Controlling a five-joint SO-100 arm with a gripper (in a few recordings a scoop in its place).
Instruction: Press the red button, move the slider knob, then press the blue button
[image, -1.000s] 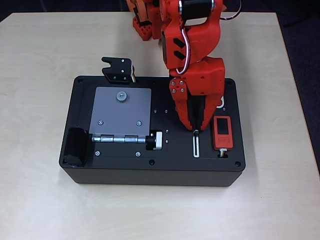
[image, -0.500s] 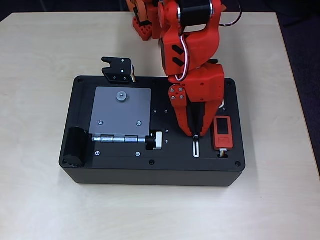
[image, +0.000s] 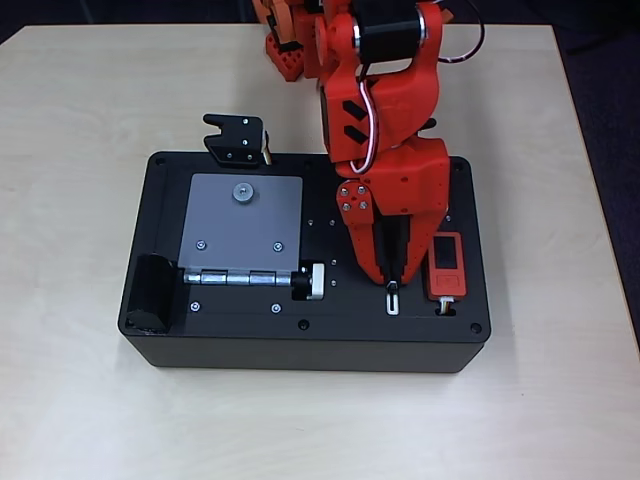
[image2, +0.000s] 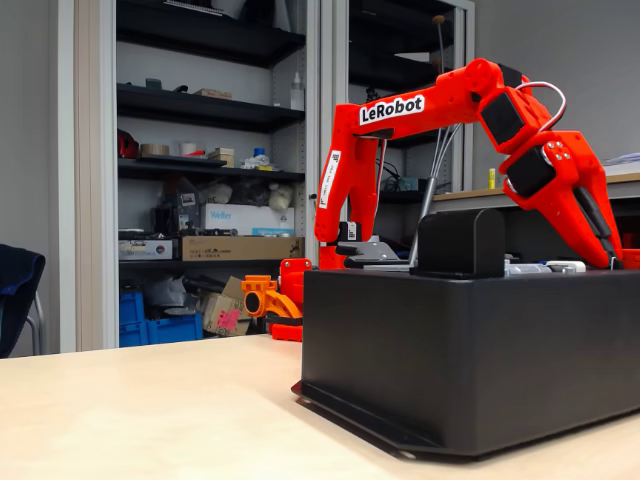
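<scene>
Overhead view: jaws (image: 393, 282) pinched together, tips down on the slider knob (image: 393, 288). Slot track's long axis runs 12–6 o'clock; knob well short of its 6 o'clock end, at 9 o'clock of the red device (image: 446, 266).

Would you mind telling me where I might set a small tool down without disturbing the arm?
In the overhead view the table is bare in front of the black box and along its left and right sides. The box top is crowded: grey plate, gripper over the slider slot, red device.
</scene>
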